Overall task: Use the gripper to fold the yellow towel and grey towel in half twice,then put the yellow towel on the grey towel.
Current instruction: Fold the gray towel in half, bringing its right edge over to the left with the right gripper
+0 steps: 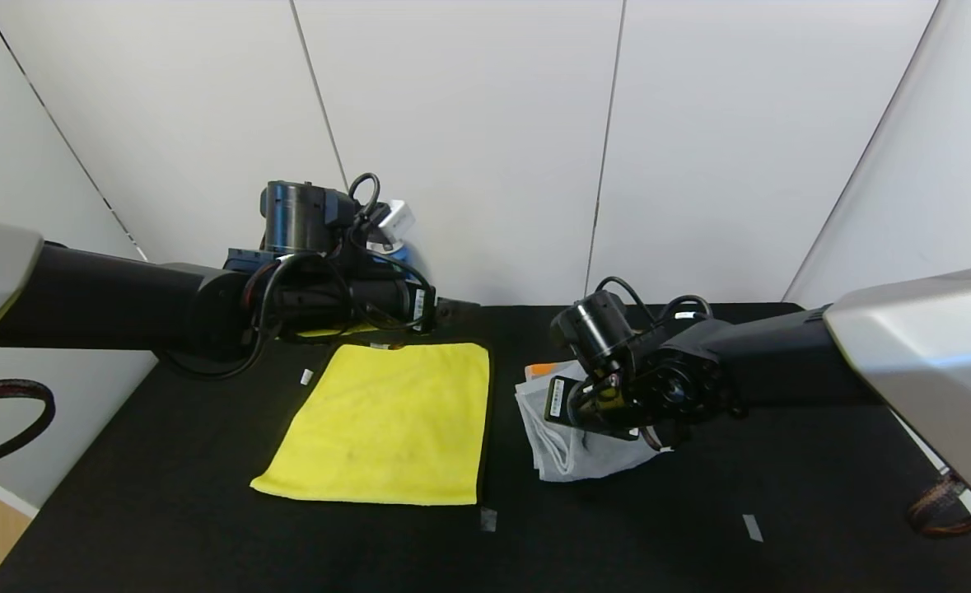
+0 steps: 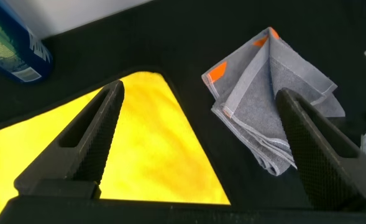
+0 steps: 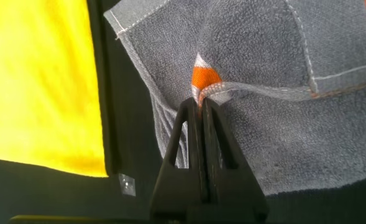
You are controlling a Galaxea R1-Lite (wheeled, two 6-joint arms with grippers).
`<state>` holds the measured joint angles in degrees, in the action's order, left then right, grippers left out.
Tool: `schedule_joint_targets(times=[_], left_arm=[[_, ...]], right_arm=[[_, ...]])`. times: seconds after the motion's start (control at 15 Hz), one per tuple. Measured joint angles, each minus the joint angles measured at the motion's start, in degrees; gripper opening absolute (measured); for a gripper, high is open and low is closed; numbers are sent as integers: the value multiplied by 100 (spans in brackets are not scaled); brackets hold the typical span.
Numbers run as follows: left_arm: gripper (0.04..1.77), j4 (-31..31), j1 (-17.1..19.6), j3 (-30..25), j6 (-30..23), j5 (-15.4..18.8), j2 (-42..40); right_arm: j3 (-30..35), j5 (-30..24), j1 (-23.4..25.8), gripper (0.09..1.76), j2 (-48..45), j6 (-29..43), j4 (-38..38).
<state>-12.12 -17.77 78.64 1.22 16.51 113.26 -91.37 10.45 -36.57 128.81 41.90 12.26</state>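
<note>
Item one: the yellow towel point(image 1: 386, 428), lying flat on the black table point(image 1: 699, 535), appearing to be a single smooth rectangle with its far edge directly beneath the left gripper point(image 2: 195, 134). That gripper hangs above the cloth with its jaws spread wide and nothing between them; one finger sits over the yellow corner, the other over bare table towards the grey bundle, which suggests it is poised to come down on the far edge for a fold, though no contact is made. Item two: the grey towel point(image 3: 276, 81), a crumpled, partly folded heap with orange patches, just beside the yellow one and apart from it by a strip of black table. The right gripper point(image 3: 200, 107) has its jaws pressed together on a corner of this towel, pinching the pale hem right at an orange patch; the hem runs taut away from the fingertips, and the corner is about to be let go. Item three: a blue bottle point(image 2: 12, 43), standing on the table beyond the left jaws, clear of both towels. Stage, as judged: folding is under way on the grey towel only; stacking not begun.
</note>
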Motion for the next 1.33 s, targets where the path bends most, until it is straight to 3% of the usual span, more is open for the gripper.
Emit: schedule_joint_targets(times=[0.13,0.27,0.4,0.67,0.93,1.33], left_arm=[[172,2,2,0,0,0,-6],[172,2,2,0,1,0,-11],[172,2,2,0,0,0,-17],[172,2,6,0,1,5,-37],[172,5,15,0,-5,10,-65],[172,5,33,-6,-13,18,-102]], right_arm=[[-61,0,33,13,79,-22,-9],[-122,-5,59,51,124,-73,-9],[-254,0,57,78,165,-101,-11],[-588,0,-28,115,234,-233,-9],[-1023,-49,-79,137,394,-233,7],[-1458,-18,-269,155,747,-631,13]])
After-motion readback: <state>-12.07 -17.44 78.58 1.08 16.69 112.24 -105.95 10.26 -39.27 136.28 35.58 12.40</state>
